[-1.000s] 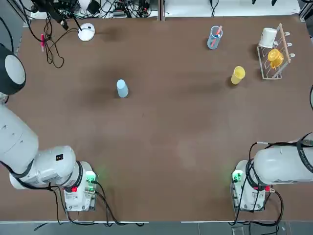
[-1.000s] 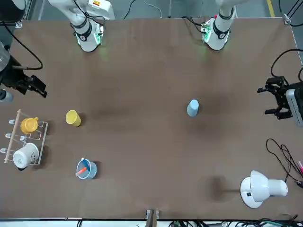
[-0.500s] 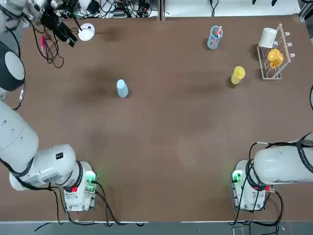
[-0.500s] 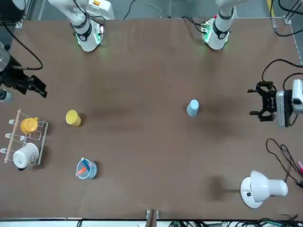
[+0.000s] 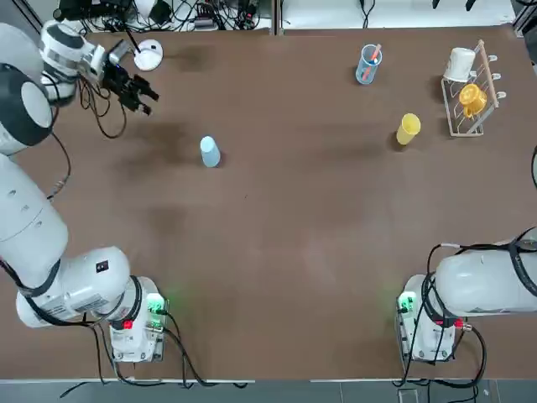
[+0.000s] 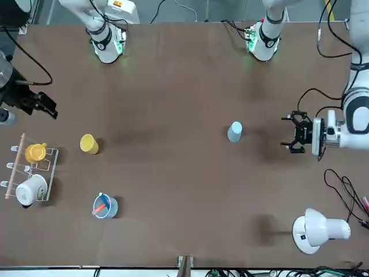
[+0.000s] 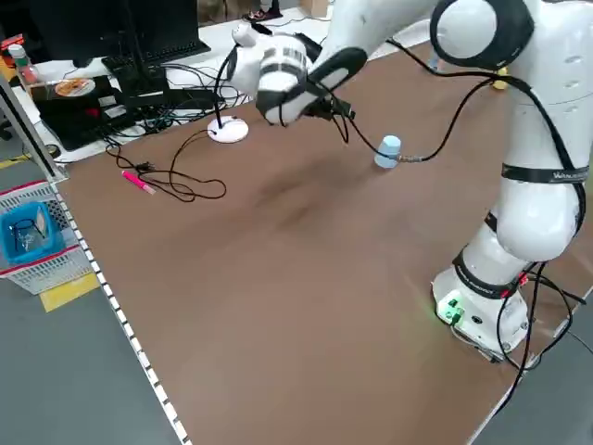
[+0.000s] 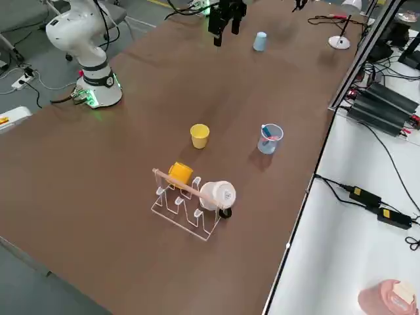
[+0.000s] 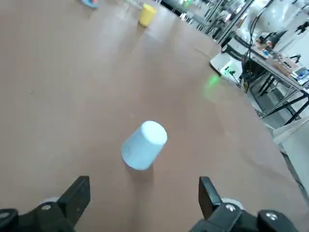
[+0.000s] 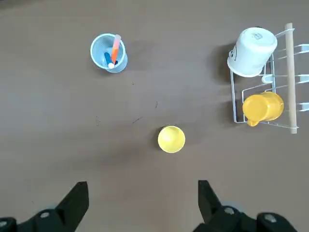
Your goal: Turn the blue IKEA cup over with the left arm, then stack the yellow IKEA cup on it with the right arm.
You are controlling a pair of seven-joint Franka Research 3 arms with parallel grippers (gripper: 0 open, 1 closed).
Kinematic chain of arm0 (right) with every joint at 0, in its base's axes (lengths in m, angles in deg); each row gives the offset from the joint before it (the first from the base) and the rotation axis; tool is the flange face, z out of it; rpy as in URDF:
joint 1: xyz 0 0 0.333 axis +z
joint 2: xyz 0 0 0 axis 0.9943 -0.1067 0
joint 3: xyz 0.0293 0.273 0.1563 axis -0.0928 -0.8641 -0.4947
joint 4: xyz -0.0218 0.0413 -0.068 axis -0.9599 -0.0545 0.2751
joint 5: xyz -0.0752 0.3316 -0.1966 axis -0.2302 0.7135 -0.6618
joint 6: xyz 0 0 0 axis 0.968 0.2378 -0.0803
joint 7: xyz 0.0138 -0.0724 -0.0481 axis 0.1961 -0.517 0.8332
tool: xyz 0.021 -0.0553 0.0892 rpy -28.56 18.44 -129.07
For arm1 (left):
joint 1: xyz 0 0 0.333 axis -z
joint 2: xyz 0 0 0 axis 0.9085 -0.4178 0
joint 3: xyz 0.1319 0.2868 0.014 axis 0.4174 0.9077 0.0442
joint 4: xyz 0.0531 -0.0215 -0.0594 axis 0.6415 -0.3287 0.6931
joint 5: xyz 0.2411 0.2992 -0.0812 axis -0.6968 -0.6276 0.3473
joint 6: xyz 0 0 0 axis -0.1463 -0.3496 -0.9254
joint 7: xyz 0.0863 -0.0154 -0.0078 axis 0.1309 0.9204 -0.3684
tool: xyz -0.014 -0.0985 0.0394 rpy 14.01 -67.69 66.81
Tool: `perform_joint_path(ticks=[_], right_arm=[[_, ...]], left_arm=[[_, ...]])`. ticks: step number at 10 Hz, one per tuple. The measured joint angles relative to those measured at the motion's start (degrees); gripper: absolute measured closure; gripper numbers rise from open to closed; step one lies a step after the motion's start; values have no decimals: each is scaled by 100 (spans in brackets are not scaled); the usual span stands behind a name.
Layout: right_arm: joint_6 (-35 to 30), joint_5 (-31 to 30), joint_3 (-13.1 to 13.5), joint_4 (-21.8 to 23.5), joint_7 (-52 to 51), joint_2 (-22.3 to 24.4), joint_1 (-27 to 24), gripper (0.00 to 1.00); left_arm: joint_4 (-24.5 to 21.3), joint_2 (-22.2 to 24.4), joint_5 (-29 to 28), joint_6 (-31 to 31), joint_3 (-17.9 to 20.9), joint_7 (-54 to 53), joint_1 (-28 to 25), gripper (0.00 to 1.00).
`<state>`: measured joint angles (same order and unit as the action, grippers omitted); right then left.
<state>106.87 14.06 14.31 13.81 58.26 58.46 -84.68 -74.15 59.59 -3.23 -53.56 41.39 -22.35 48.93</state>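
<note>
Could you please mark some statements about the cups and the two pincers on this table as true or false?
1. The blue IKEA cup stands alone on the table. True.
2. The left pincer is shut on the blue cup. False: it is open and apart from it.
3. The yellow IKEA cup hangs on the rack. False: it stands on the table beside it.
4. The right pincer is open, above the yellow cup. True.

Brown table (image 5: 294,252) under even light, grey floor (image 7: 56,389), cable-strewn white bench (image 8: 354,216) alongside.
</note>
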Motion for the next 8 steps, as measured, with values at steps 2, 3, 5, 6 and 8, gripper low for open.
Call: perform_joint_path(ticks=[2,3,5,6,8], right_arm=[[0,0,0,1,0,4,0,0],[0,0,-1,1,0,5,0,0],[1,0,0,1,0,16,0,0],[5,0,-1,1,0,28,1,0],[7,0,-1,1,0,34,1,0]], left_arm=[[-84,-470,492,-406,-326,-1175,32,1],[-94,-621,570,-484,-452,-1477,45,1],[-263,-941,653,-492,-586,-1868,47,1],[-326,-1123,702,-494,-619,-2205,47,1],[-409,-1291,742,-493,-661,-2559,49,1]])
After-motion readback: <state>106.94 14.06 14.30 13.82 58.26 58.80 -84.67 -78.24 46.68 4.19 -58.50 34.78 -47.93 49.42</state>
